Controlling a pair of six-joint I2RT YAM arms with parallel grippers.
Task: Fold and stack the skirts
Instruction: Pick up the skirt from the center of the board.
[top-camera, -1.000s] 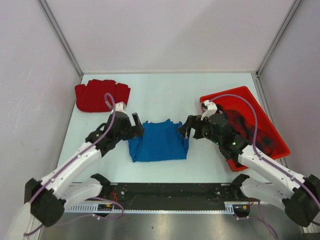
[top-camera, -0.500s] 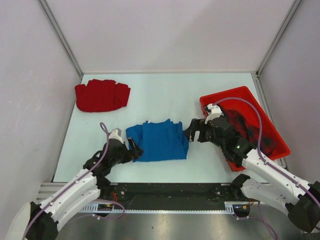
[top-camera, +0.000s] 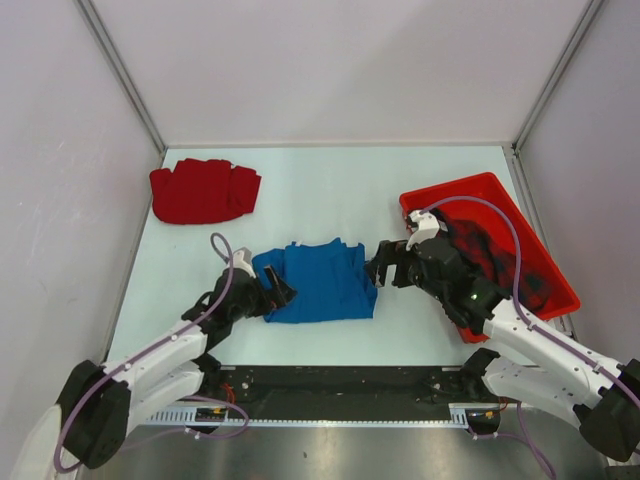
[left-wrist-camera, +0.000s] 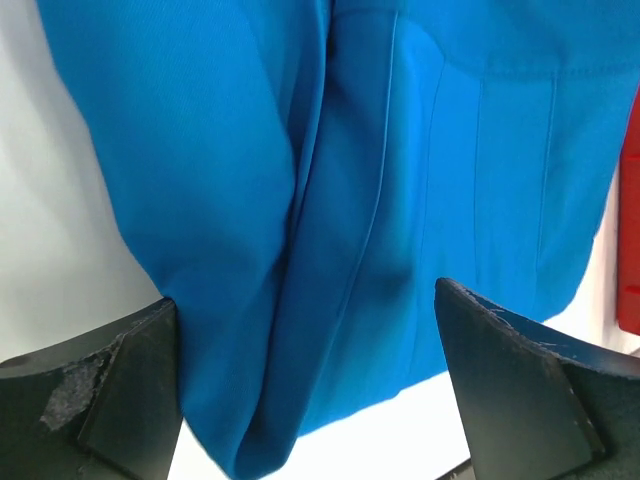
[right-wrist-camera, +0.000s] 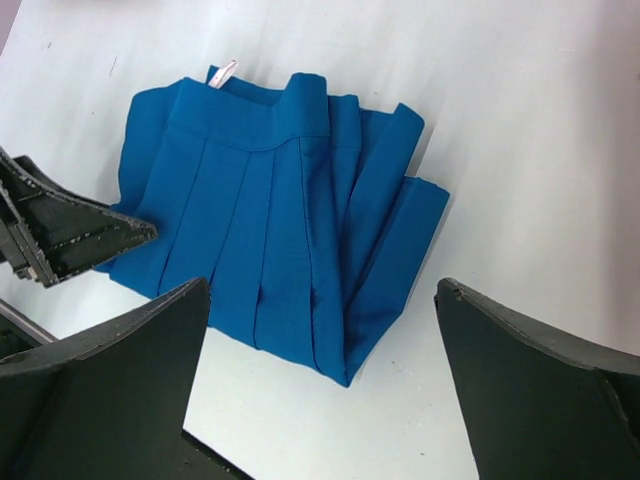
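Now the blue skirt (top-camera: 318, 283) lies mid-way on the table (top-camera: 330, 185), long axis left to right. The left gripper (top-camera: 279, 289), jaws spread wide, sits over its left edge, the nearer one. The right gripper (top-camera: 379, 267), also spread, hovers just beside the right edge.

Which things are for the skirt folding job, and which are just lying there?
For the job: bright blue pleated cloth skirt; plain red pleated cloth skirt; red-and-navy plaid cloth skirt.
Just lying about: rigid red plastic tray, holding the plaid skirt.
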